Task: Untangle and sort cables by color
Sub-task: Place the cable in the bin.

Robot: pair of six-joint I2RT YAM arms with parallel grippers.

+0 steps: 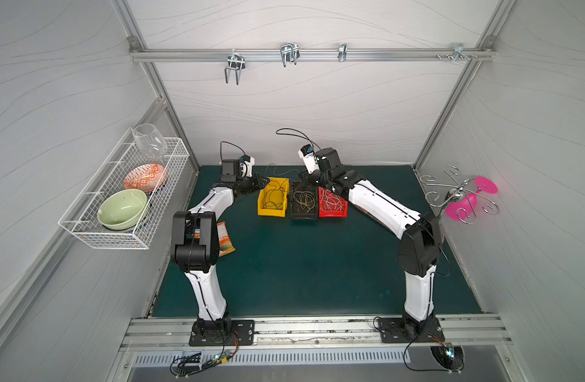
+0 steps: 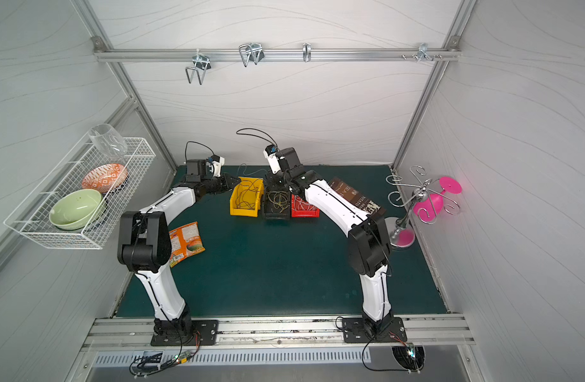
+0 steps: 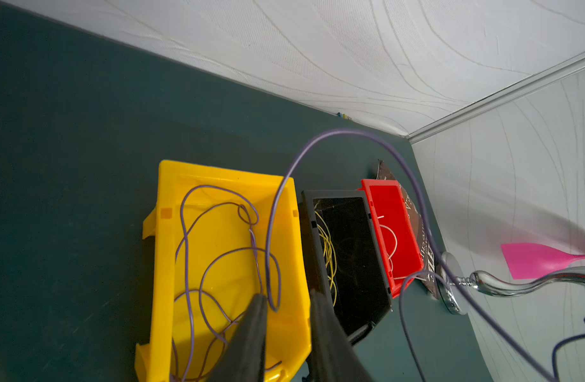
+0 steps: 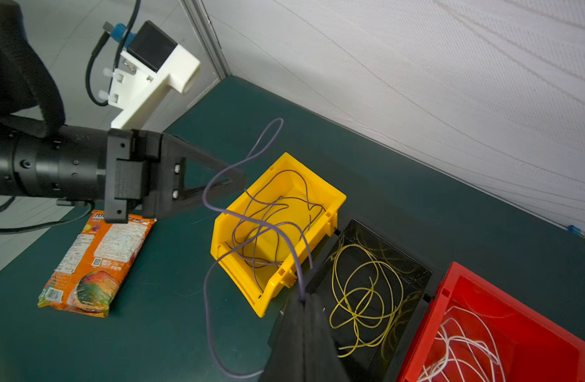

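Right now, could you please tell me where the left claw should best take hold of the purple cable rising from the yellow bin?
Probably the free span of the purple cable arching above the yellow bin, approached from the side of the left claw, its jaws open across the strand. That stretch stands clear in the air, while the right claw pinches it further along.
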